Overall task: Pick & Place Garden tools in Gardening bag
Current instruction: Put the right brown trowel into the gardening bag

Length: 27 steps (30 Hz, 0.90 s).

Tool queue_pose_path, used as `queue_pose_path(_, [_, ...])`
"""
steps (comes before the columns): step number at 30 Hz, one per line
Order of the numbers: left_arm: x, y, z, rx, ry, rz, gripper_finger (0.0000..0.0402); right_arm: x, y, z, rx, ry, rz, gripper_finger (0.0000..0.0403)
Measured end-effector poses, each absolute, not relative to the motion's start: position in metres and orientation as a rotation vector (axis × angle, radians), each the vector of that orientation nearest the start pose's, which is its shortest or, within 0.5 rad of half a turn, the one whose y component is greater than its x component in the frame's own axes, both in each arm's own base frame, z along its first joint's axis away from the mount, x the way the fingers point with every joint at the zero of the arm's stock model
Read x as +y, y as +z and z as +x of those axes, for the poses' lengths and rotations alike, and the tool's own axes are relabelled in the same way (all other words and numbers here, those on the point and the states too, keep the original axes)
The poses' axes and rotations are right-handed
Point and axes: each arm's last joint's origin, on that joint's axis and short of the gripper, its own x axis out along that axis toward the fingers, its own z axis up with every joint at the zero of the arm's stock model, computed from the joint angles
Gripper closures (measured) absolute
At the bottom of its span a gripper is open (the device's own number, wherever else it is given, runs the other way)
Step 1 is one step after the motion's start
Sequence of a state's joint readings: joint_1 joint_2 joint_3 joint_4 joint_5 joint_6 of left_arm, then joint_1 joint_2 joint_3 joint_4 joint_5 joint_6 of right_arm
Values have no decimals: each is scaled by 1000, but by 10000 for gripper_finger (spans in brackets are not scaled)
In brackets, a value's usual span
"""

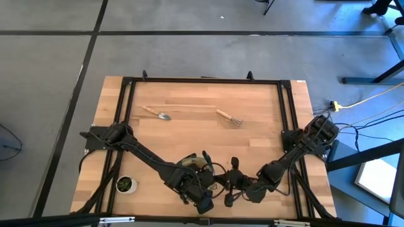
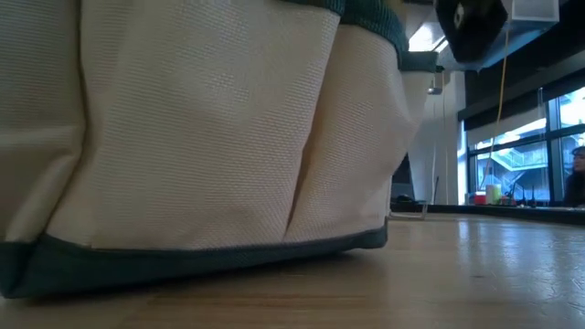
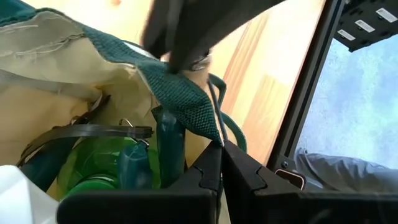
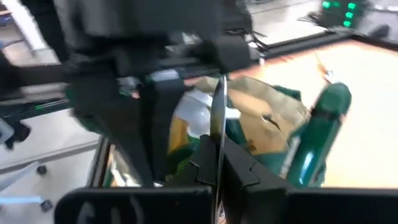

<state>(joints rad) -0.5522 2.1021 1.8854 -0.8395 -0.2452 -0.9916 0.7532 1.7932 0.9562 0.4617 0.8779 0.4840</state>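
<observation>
Left hand (image 1: pixel 203 203): fingers closed on the bag's green rim, seemingly.
Right hand (image 1: pixel 231 191): fingers closed on a thin metal tool.
Bag (image 1: pixel 189 162): between both hands, spray bottle (image 3: pixel 102 163) inside.
Trowel (image 1: pixel 157 113), fork (image 1: pixel 230 117): on bench (image 1: pixel 189 135), well beyond both hands.

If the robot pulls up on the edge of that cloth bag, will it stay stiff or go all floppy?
Probably floppy: the gardening bag is woven fabric, and its rim already folds where the left gripper is shut on it. It likely won't tip easily, since its wide base sits flat on the table and a green spray bottle weighs it down.
</observation>
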Motion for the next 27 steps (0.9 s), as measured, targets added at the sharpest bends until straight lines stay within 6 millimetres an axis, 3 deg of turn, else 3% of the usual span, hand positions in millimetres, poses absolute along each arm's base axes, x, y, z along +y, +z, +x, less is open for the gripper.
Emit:
queue_pose_path(6, [-231, 253, 389, 995, 225, -492, 400, 239, 173, 286, 228, -193, 222, 403])
queue_pose_path(17, [-227, 253, 392, 983, 247, -499, 400, 244, 175, 280, 135, -289, 422, 403])
queue_pose_path(27, [-225, 253, 393, 991, 244, -509, 400, 249, 170, 281, 197, -180, 318, 403])
